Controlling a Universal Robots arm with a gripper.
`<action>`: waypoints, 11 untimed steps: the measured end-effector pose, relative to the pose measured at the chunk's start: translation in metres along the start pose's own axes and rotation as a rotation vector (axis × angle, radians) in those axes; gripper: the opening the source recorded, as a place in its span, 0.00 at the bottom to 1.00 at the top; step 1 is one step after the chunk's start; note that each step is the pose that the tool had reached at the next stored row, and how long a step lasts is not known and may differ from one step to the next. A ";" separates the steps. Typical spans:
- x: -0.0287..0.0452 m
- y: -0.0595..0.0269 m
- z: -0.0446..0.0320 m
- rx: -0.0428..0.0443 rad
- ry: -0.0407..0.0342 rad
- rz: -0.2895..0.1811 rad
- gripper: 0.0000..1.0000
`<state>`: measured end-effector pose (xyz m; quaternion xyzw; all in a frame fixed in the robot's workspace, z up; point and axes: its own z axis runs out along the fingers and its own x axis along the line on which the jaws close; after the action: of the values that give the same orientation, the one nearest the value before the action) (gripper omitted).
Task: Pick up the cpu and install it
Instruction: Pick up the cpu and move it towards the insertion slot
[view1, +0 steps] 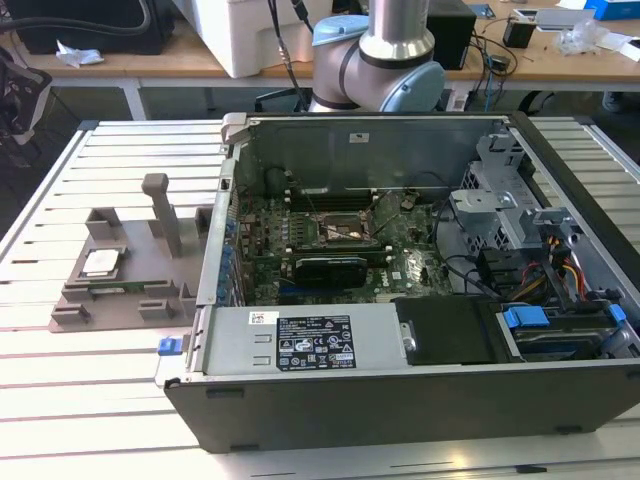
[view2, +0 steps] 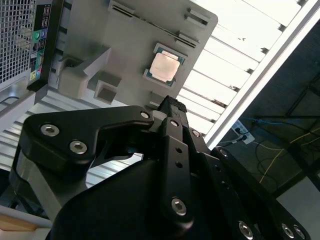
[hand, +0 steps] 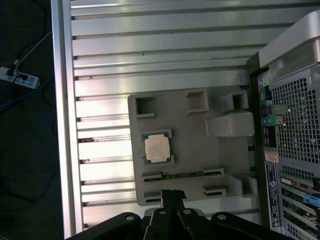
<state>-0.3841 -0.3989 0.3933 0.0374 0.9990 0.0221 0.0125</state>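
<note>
- One cpu (hand: 157, 148) lies flat in a recess of the grey holder (hand: 195, 150) on the slatted worktop (hand: 150, 50), just ahead of the hand (hand: 172, 193) and untouched.
- Its fingers are pressed together, gripping nothing.
- Off to the hand's side stands the open computer case (hand: 292, 115).

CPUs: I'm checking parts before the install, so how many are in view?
1. The cpu lies in a recess of the grey holder on the slatted table, beside the open computer case. Another may be hidden inside the case.
</note>
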 end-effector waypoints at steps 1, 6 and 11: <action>0.0000 0.0000 0.0000 0.0000 0.0000 0.000 0.11; 0.0001 0.0000 0.0000 0.0000 0.0000 0.000 0.36; 0.0003 0.0004 0.0001 0.0418 -0.0030 -0.003 0.60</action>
<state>-0.3844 -0.3985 0.3932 0.0360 0.9993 0.0012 0.0133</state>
